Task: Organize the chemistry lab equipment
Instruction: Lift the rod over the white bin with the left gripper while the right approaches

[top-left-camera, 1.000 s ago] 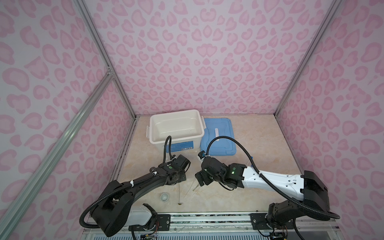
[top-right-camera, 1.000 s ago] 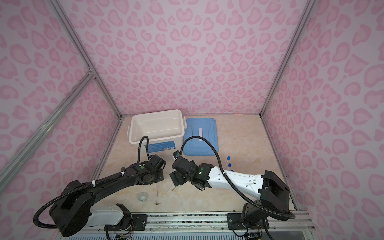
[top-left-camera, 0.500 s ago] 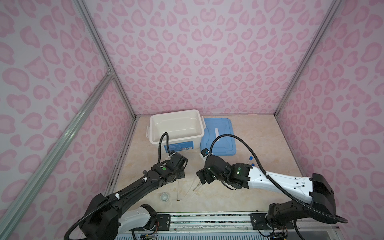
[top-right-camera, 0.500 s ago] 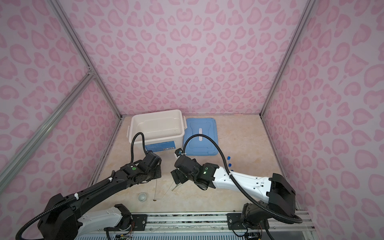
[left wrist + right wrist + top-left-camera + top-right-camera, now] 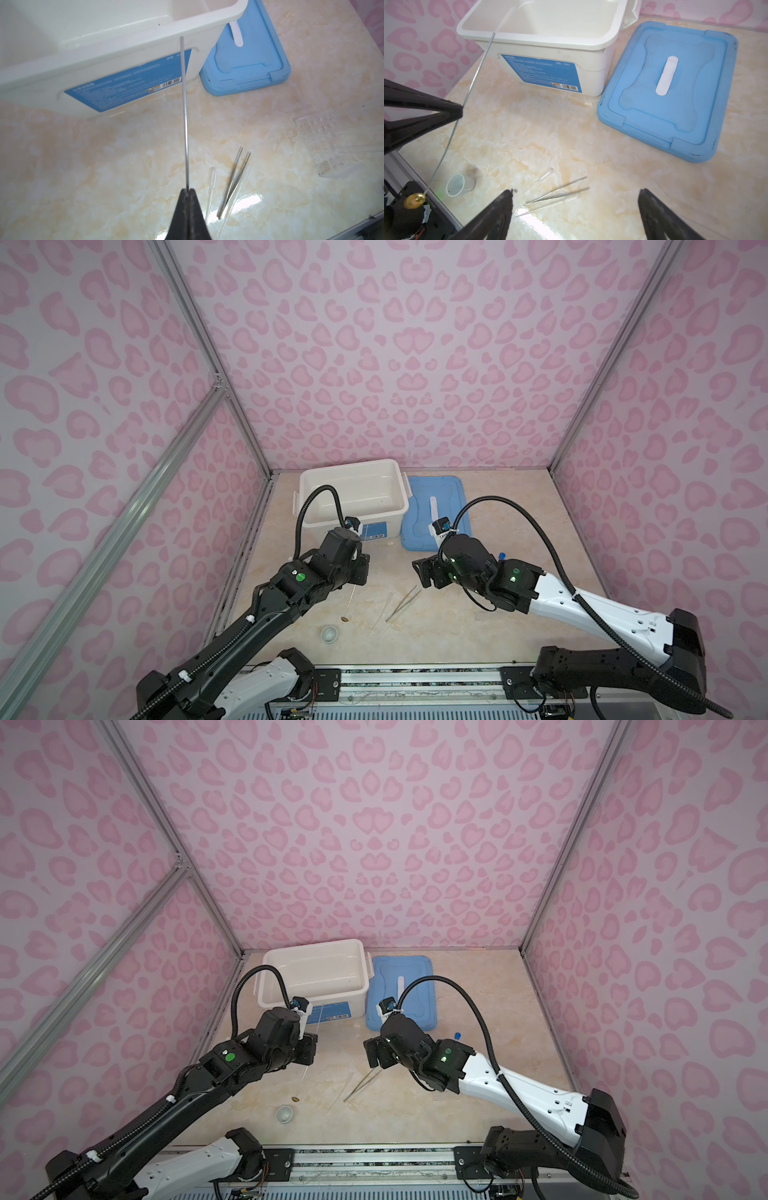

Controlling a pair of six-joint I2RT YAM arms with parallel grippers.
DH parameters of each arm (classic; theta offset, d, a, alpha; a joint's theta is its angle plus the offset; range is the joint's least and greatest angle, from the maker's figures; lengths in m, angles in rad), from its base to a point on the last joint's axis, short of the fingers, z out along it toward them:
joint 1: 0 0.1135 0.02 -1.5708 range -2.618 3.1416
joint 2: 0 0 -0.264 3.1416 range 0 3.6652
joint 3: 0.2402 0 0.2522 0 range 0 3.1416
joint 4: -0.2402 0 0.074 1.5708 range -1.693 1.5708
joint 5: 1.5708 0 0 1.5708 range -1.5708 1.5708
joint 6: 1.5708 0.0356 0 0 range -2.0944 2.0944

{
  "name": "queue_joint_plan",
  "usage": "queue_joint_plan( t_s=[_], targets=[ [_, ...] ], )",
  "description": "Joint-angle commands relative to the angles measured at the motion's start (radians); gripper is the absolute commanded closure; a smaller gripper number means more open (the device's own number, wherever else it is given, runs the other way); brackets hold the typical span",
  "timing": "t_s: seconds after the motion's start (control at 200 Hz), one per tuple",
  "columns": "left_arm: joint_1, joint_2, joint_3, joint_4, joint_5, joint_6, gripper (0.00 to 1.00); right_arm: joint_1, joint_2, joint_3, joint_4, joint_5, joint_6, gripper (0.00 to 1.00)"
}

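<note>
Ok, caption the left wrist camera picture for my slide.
Left gripper shut on the long thin rod before the white bin; metal tweezers and clear dropper lie nearby.

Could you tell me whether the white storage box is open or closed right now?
Open: the white storage box has no cover on, and its blue lid lies flat on the table beside it.

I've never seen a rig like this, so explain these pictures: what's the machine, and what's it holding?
Two robot arms, left and right, work over a beige marbled table. Two pictures look down from overhead; two come from cameras on the arms' wrists. The left arm's fingers are shut on a long thin metal rod. The right arm's fingers stand open, empty, near metal tweezers and a clear dropper lying on the table. A small white round dish, a white plastic bin and its blue lid sit nearby.
</note>
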Motion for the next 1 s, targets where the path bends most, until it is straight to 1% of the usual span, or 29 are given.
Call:
queue_joint_plan(
  t_s=[0.0, 0.07, 0.14, 0.17, 0.275, 0.375, 0.425, 0.52, 0.595, 0.675, 0.795, 0.86, 1.0],
  targets=[
    [0.019, 0.026, 0.103, -0.033, 0.027, 0.207, 0.97, -0.037, -0.014, 0.012, 0.042, -0.017, -0.036, 0.05],
    [0.050, 0.065, 0.197, -0.047, 0.036, 0.278, 0.97, -0.070, -0.010, 0.035, 0.042, -0.043, -0.058, 0.05],
    [0.088, 0.118, 0.296, -0.063, 0.073, 0.377, 0.97, -0.107, -0.004, 0.065, 0.043, -0.074, -0.078, 0.05],
    [0.110, 0.136, 0.330, -0.058, 0.100, 0.421, 0.97, -0.127, 0.000, 0.079, 0.046, -0.090, -0.085, 0.05],
    [0.182, 0.217, 0.470, -0.059, 0.209, 0.559, 0.97, -0.209, 0.031, 0.145, 0.054, -0.197, -0.091, 0.05],
    [0.233, 0.287, 0.544, -0.020, 0.256, 0.679, 0.97, -0.261, 0.072, 0.206, 0.071, -0.255, -0.107, 0.05],
    [0.267, 0.340, 0.591, -0.024, 0.256, 0.718, 0.97, -0.280, 0.100, 0.242, 0.068, -0.278, -0.113, 0.05],
    [0.295, 0.432, 0.672, -0.024, 0.230, 0.813, 0.97, -0.306, 0.155, 0.303, 0.067, -0.321, -0.128, 0.05],
    [0.313, 0.472, 0.692, 0.032, 0.258, 0.898, 0.97, -0.325, 0.197, 0.348, 0.084, -0.364, -0.142, 0.06],
    [0.342, 0.505, 0.697, 0.102, 0.324, 0.949, 0.97, -0.345, 0.242, 0.396, 0.100, -0.408, -0.153, 0.06],
    [0.372, 0.588, 0.756, 0.079, 0.365, 0.992, 0.97, -0.373, 0.308, 0.470, 0.082, -0.437, -0.167, 0.07],
    [0.378, 0.618, 0.738, 0.084, 0.373, 1.031, 0.97, -0.387, 0.331, 0.518, 0.080, -0.441, -0.173, 0.07],
    [0.393, 0.674, 0.666, 0.135, 0.364, 1.072, 0.97, -0.404, 0.372, 0.552, 0.081, -0.458, -0.182, 0.07]
  ],
)
